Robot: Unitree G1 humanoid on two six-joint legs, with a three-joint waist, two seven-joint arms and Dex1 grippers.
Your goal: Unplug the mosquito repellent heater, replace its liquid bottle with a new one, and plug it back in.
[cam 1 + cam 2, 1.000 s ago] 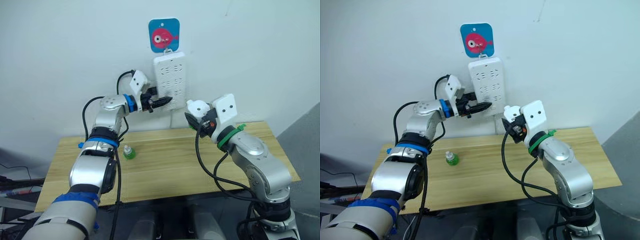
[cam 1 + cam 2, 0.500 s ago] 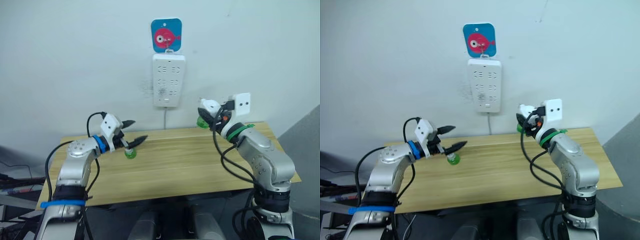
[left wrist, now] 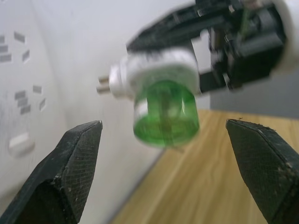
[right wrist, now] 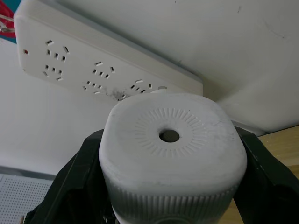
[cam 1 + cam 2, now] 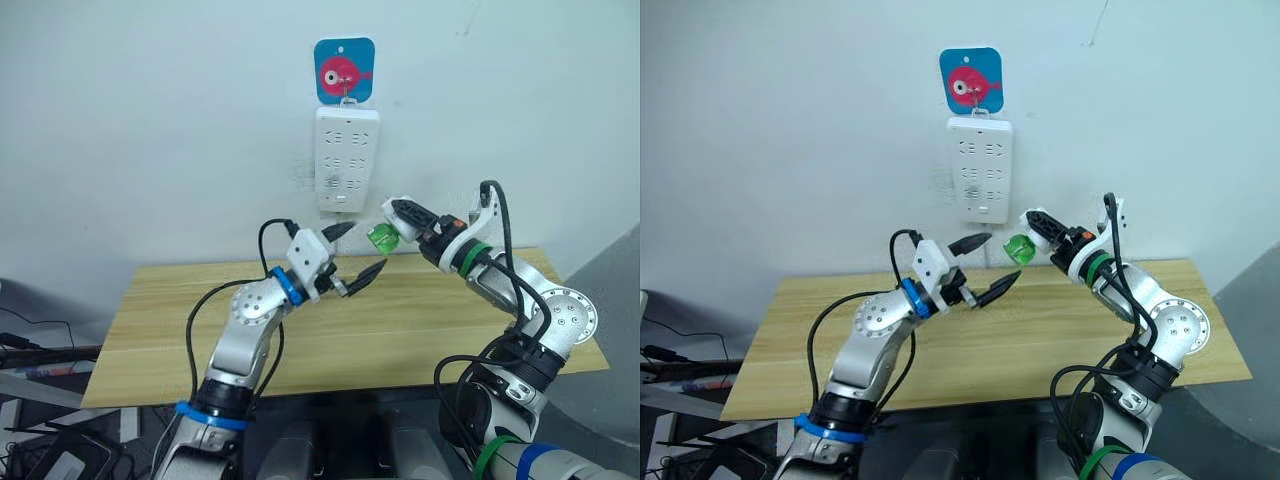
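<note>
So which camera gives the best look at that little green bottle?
The left wrist view: the translucent green bottle hangs large under the white plastic heater. Both eye views show it small, at the right claw; in the right wrist view, the heater hides it.

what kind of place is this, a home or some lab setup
Probably a lab or test corner, not a lived-in home: a bare white wall carrying a hung power strip under a fish sticker, and one plain wooden table.

Lab-like test corner: bare wall (image 5: 150,120), wooden bench (image 5: 180,320), hung power strip (image 5: 347,160).
</note>
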